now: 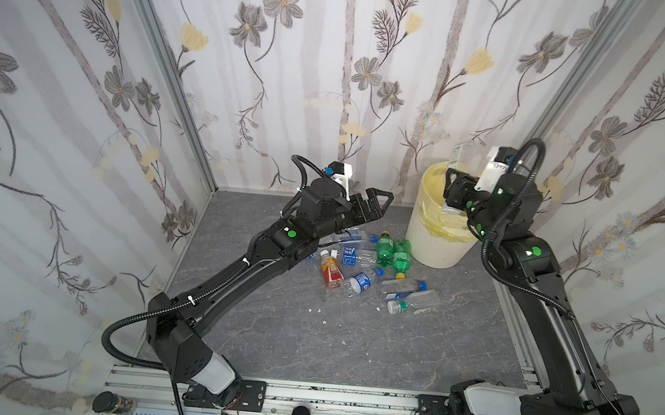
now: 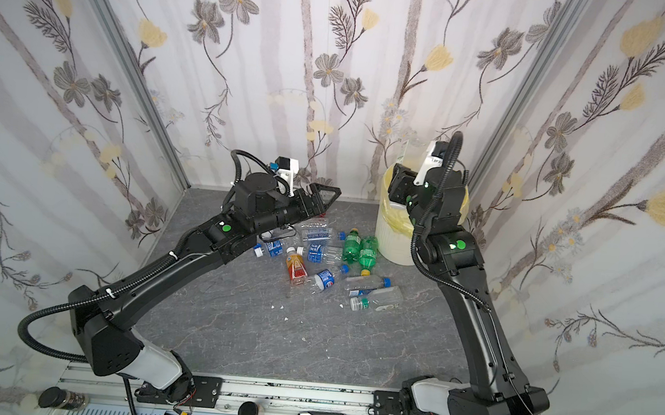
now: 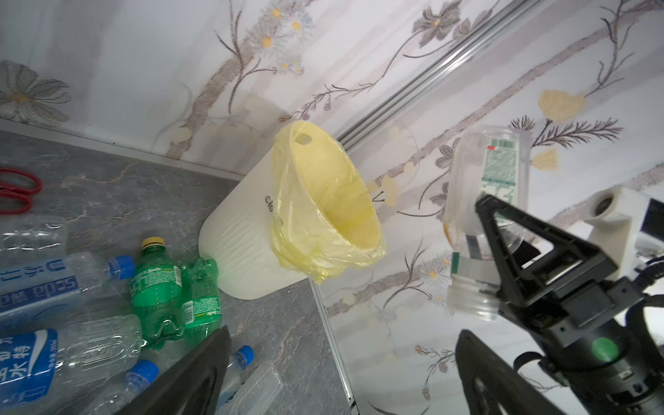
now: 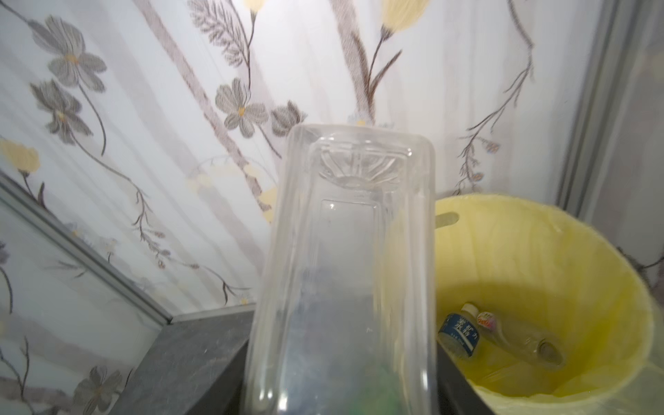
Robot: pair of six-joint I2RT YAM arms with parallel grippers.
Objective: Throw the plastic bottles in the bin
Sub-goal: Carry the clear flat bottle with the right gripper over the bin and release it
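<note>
A: Where was the right claw?

B: Up by the back right corner, closed on a clear bottle. The bottle stood base up and neck down between the jaws, with a green-and-white label along one side.

A: And the bin?

B: It stood upright on the surface in that same corner, with a yellow bag folded over its rim. The held bottle was raised close to the rim. Whether it hung right over the opening, I could not tell.

A: Anything inside?

B: In the right wrist view, a small blue-labelled bottle lay at the bottom, with a slim transparent bottle just beside it.

A: The left claw?

B: It was spread wide and held nothing. It hovered above the far edge of the pile, pointing toward the bin.

A: The pile?

B: Loose bottles lay on their sides mid-surface, just left of the bin. Two green bottles lay side by side nearest it. An orange-labelled bottle sat further left, with blue-labelled bottles between and around them. Red-handled scissors lay on the surface beside the pile in the left wrist view.
</note>
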